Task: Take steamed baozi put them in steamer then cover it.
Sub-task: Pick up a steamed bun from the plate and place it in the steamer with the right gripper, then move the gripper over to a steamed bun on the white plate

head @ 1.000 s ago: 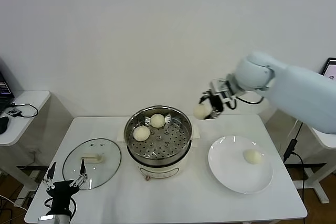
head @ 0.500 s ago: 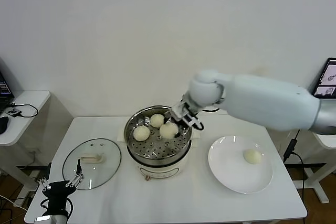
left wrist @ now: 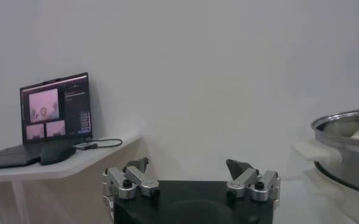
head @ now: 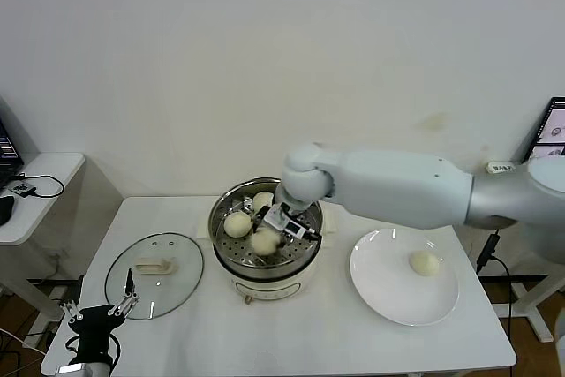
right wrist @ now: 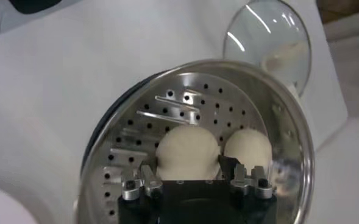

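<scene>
Gripping third baozi (head: 265, 240) between right gripper (head: 281, 229) fingers, low over steamer (head: 305, 258) tray — release straight down; left gripper (head: 99, 312) spread wide, parked beside cover (head: 181, 280)

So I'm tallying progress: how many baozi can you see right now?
4. Two rest on the steamer tray, at and; a third sits between the right hand's fingers over the tray; the last lies on the plate.

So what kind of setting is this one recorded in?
Probably a lab or office test bench, not a kitchen: a bare white wall, plain white tables, an open laptop on a side desk, beside the shiny steel steamer pot.
</scene>
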Tool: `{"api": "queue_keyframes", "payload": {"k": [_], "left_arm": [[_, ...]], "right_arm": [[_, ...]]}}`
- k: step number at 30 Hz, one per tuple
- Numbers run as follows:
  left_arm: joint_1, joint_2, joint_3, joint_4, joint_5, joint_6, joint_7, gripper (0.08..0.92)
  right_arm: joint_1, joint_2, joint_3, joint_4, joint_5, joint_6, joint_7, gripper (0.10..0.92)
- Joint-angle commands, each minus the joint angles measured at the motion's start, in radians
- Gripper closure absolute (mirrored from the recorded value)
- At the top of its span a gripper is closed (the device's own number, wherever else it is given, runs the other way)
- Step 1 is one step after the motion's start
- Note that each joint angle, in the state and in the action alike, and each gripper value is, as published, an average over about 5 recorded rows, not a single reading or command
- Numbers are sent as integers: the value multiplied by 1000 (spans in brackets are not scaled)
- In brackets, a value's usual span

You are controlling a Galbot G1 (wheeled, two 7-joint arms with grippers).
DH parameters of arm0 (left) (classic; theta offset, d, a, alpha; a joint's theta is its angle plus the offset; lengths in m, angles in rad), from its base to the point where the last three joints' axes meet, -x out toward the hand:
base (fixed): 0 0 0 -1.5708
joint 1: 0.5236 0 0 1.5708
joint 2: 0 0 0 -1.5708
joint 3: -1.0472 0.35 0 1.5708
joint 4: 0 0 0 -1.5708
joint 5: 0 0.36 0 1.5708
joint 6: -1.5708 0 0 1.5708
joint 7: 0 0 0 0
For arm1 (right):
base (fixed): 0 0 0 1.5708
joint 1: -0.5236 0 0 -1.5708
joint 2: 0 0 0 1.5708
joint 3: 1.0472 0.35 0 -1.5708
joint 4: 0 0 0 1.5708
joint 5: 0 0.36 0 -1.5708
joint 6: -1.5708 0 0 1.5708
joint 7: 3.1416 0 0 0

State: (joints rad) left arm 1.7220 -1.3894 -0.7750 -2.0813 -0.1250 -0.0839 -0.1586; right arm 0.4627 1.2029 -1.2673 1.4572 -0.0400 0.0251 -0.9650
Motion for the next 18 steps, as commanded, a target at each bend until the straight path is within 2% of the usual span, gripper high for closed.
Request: {"api": "queue_keyframes", "payload": {"k": [1,4,10,15,18], "left_arm": [[-1,0,-1,1,0,-1,-1,177],[-1,1,-2,1,-1,0,-1,177],[-1,1,-1,3,0,-1,-1,177],[-7,5,2,7,0,0,0,177],[-8,9,4,6,1,0,0,177]], "right_arm": [[-22,44,-13,-34,-39,45,13,380],[-8,25,-11,-25,-36,54,12,350],[63,-81,39,12,-3,63,-15,218],[130,-227,89,61,67,21,-58,203],[152,-325,124,99,97,-89,-86,202]]}}
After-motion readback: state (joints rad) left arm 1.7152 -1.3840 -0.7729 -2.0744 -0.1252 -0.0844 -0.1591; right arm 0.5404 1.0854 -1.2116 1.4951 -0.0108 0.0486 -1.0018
